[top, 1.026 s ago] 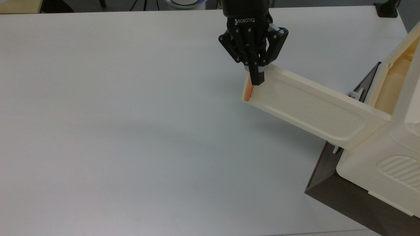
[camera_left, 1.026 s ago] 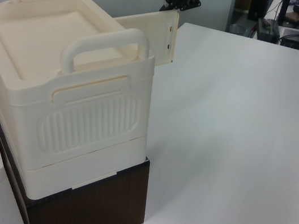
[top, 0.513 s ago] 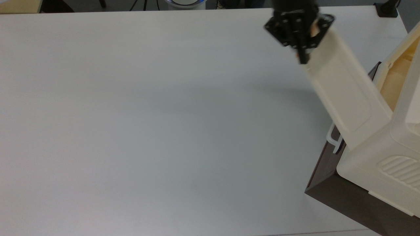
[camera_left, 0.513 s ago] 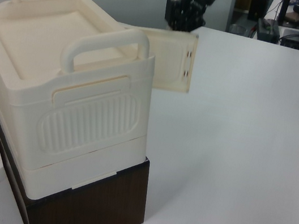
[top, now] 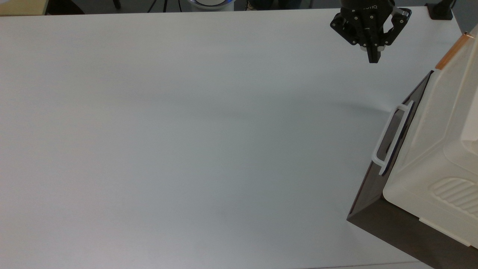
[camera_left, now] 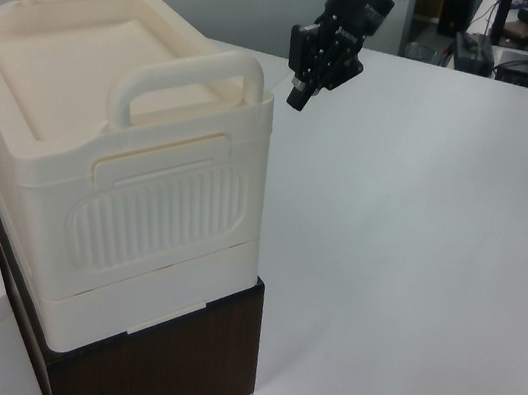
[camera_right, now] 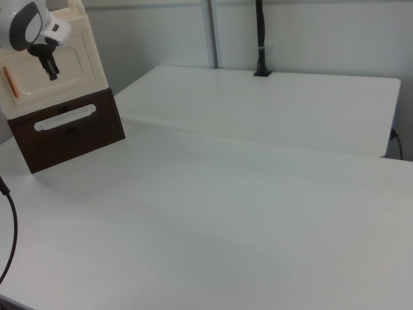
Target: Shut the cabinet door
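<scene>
Spreading across nearly everything you see is the white table (top: 168, 142), so take the cream cabinet (camera_left: 114, 183) at its edge as your landmark. Beneath the cabinet sits a dark brown drawer unit (camera_right: 68, 132) with a white loop handle (top: 390, 138) on its front. The cabinet door (camera_right: 55, 64) lies flat against the cabinet's front face, directly above that drawer, and looks fully shut; judge the task as essentially finished. The gripper (top: 373, 56) hangs in the air off the cabinet's handle-end corner, apart from the door, with its fingers drawn together and nothing between them. Smallest of all is the copper-orange bar handle (top: 450, 54) at the door's free end, the end nearest the gripper. You can expect the door to be light, stiff moulded plastic with a smooth, slippery face that swings easily on its hinge. If it needs seating, push flat near the handle end, farthest from the hinge, or pinch the bar itself rather than the smooth panel.
</scene>
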Tool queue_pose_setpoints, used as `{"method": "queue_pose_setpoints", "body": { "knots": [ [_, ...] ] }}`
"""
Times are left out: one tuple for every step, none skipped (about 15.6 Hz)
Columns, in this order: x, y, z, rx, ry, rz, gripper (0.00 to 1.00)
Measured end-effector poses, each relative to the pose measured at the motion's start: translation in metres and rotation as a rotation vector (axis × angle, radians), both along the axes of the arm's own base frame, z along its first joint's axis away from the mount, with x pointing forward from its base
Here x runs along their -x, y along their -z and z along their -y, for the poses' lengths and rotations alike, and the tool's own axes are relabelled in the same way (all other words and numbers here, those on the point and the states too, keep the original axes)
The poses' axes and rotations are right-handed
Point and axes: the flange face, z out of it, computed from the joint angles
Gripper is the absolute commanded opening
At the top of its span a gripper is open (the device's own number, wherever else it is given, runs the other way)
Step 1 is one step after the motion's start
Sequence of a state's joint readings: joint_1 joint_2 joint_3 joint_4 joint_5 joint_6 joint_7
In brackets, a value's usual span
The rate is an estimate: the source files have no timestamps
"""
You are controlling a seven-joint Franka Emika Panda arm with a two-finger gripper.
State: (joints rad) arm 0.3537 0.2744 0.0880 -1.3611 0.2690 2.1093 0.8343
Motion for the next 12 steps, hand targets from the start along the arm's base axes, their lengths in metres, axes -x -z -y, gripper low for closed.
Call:
{"method": "queue_pose_setpoints", "body": {
  "knots": [
    [0.0, 0.0, 0.0, 0.0, 0.0, 0.0, 0.05],
    [0.0, 0.0, 0.0, 0.0, 0.0, -0.001, 0.06],
    [0.0, 0.0, 0.0, 0.0, 0.0, -0.001, 0.06],
    [0.0, 0.0, 0.0, 0.0, 0.0, -0.001, 0.06],
    [0.0, 0.0, 0.0, 0.0, 0.0, -0.001, 0.06],
    [0.0, 0.0, 0.0, 0.0, 0.0, 0.0, 0.06],
    [0.0, 0.0, 0.0, 0.0, 0.0, 0.0, 0.07],
    [0.0, 0.0, 0.0, 0.0, -0.001, 0.0, 0.07],
    [0.0, 0.0, -0.001, 0.001, -0.002, 0.0, 0.07],
    [0.001, 0.0, -0.003, 0.001, -0.008, 0.001, 0.07],
    [0.004, 0.0, -0.008, 0.002, -0.02, 0.003, 0.07],
    [0.007, 0.001, -0.014, 0.006, -0.039, 0.007, 0.07]
  ]
}}
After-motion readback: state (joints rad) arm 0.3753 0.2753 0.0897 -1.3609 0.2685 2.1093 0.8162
